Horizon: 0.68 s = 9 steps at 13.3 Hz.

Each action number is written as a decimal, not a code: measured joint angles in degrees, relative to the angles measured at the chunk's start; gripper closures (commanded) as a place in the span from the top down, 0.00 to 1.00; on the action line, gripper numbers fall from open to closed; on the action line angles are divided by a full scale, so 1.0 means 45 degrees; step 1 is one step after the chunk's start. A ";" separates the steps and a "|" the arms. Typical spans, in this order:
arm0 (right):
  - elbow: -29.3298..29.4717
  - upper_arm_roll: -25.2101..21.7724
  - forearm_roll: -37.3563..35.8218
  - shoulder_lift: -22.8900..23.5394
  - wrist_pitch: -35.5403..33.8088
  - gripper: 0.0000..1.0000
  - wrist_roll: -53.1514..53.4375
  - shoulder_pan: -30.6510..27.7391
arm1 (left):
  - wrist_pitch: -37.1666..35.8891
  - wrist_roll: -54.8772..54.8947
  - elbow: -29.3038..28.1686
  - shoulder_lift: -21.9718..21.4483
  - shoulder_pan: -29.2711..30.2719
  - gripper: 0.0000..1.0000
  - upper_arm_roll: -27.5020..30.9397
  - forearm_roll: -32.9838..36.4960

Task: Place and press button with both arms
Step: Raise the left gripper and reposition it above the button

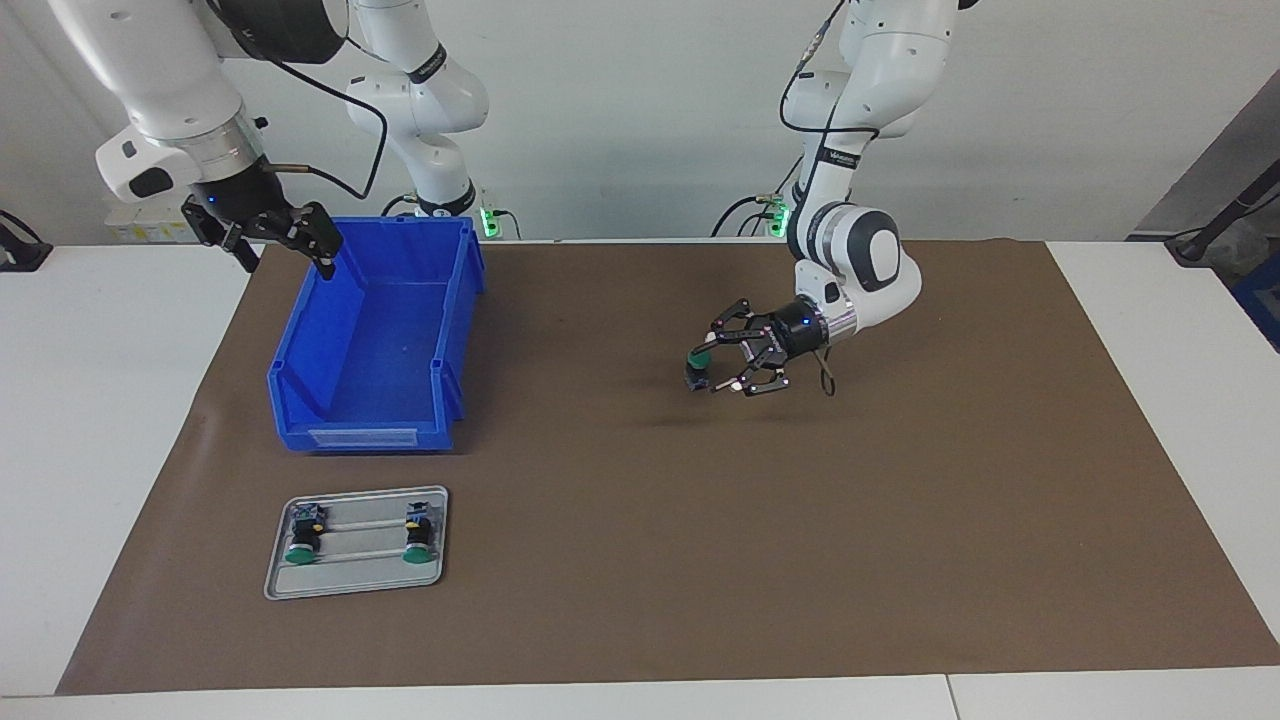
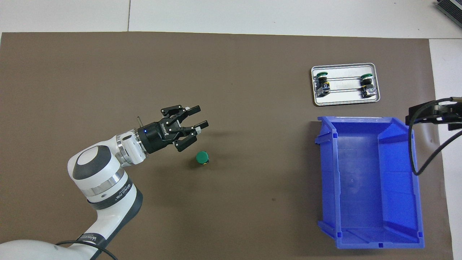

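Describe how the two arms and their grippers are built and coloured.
Both arms are glossy white jointed tubes with dark grey joint bands, silver wrist rings and small white lettering on a dark band. Black cables loop along them. The left gripper and the right gripper are black linkage fingers on black cylindrical bodies, each with a small blue light; the left one shows white lettering.

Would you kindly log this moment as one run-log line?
left tool: open, raised beside small green-capped push-button, not gripping | push-button: upright on brown mat | right tool: open, waiting over rim of blue plastic bin
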 measured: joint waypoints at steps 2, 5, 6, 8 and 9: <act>0.0000 0.0000 0.0000 0.0000 0.0000 1.00 0.0000 0.0000 | 0.2395 -0.2191 0.1124 -0.0707 -0.0692 0.59 -0.0173 0.0005; 0.0000 0.0000 0.0000 0.0000 0.0000 1.00 0.0000 0.0000 | 0.4194 -0.3709 0.1894 -0.1196 -0.1254 0.59 -0.0432 0.0005; 0.0000 0.0000 0.0000 0.0000 0.0000 1.00 -0.0001 0.0000 | 0.4498 -0.3825 0.1983 -0.1193 -0.1273 0.59 -0.0536 0.0037; 0.0000 0.0000 0.0000 0.0000 0.0000 1.00 -0.0001 0.0000 | 0.4747 -0.4657 0.2248 -0.1140 -0.1278 0.59 -0.0670 0.0564; 0.0000 0.0000 0.0000 0.0000 0.0000 1.00 -0.0001 0.0000 | 0.4764 -0.5707 0.2541 -0.1101 -0.1277 0.59 -0.0678 0.1361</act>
